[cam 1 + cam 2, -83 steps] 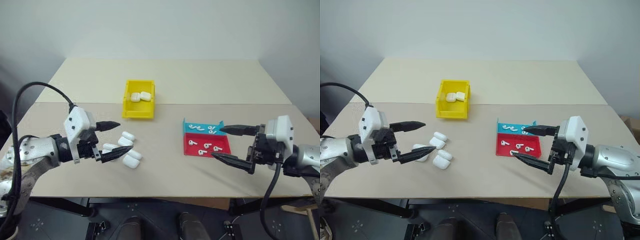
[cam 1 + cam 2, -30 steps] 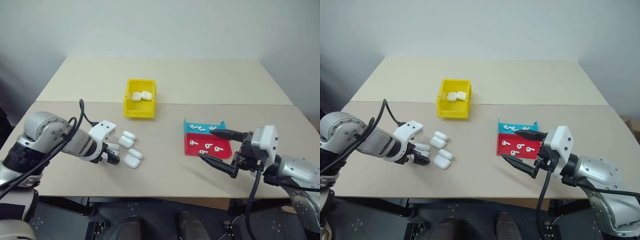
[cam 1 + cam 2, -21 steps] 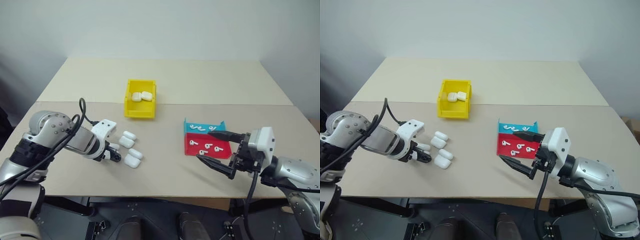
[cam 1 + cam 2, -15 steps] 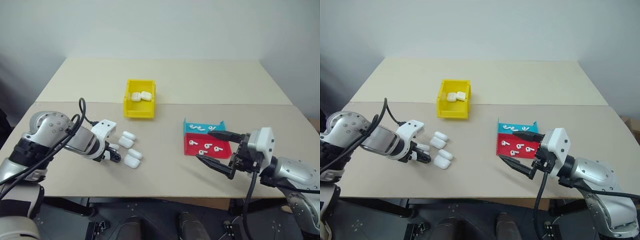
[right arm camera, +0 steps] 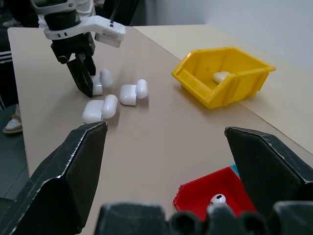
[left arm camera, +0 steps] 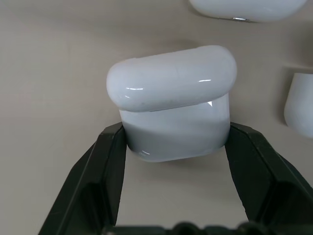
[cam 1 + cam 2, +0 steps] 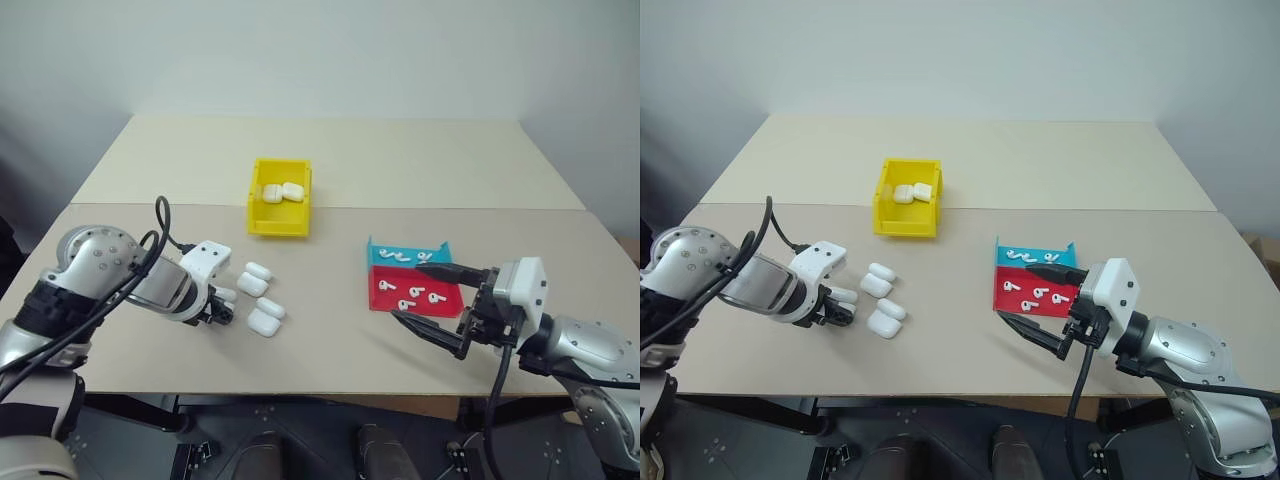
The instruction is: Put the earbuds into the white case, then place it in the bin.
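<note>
Beige table [image 7: 340,330] — red tray [image 7: 382,296] touching blue tray [image 7: 380,257], right of centre.

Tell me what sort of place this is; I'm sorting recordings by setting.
Probably a lab or test workspace: a plain beige table against a bare wall, holding only a yellow bin, small trays and white cases.

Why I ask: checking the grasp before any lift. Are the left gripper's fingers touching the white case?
Touching. The left wrist view shows the left gripper with both black fingers pressed against opposite sides of the white case, no gap visible.
</note>
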